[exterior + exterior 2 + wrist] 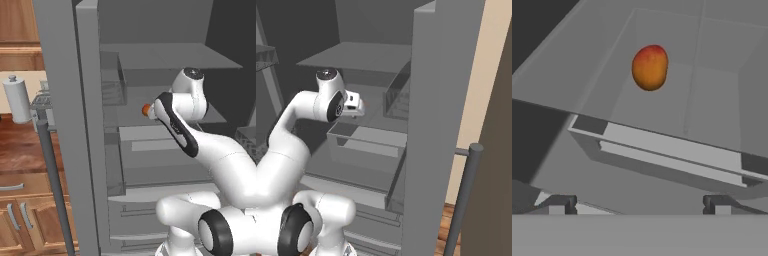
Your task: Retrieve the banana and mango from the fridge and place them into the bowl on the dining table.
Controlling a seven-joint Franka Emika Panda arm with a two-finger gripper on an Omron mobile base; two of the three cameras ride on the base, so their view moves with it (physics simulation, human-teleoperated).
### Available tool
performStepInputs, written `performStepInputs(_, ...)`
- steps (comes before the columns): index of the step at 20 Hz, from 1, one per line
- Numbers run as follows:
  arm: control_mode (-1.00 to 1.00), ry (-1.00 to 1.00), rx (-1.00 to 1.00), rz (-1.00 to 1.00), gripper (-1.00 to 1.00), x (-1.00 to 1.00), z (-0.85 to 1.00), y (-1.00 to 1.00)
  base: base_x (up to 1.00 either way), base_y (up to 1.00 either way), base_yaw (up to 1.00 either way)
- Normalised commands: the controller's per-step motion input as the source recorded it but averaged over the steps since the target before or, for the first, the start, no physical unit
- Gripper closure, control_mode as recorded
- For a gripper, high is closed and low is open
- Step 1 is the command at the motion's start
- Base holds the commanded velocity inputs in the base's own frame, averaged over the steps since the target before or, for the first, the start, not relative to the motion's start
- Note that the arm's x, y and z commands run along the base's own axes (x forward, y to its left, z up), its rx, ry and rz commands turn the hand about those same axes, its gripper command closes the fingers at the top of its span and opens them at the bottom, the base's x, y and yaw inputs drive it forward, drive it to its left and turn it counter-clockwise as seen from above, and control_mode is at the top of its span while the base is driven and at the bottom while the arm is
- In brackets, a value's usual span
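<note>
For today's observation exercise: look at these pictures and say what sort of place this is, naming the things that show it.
Most likely a kitchen, seen at an open fridge: grey shelves inside with a mango lying on one, wooden cabinets with bar handles, and a paper towel roll on the counter.

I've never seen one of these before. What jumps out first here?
The big white robot arm reaching into the open grey fridge stands out most. Next is the one spot of colour inside: an orange-red mango lying on a shelf, ahead of the open gripper and not yet touched.
</note>
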Motion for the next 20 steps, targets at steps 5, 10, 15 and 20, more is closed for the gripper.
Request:
performStepInputs(5,-1.00,-0.02,0.00,0.00,-1.00,0.58,-0.09,0.00,0.00,0.00,0.00)
performStepInputs(10,-1.00,-0.01,0.00,0.00,-1.00,0.44,-0.10,0.00,0.00,0.00,0.00)
performStepInputs(15,-1.00,0.00,0.00,0.00,-1.00,0.37,-0.15,0.00,0.00,0.00,0.00)
performStepInputs(20,-1.00,0.00,0.00,0.00,-1.00,0.37,-0.16,0.00,0.00,0.00,0.00)
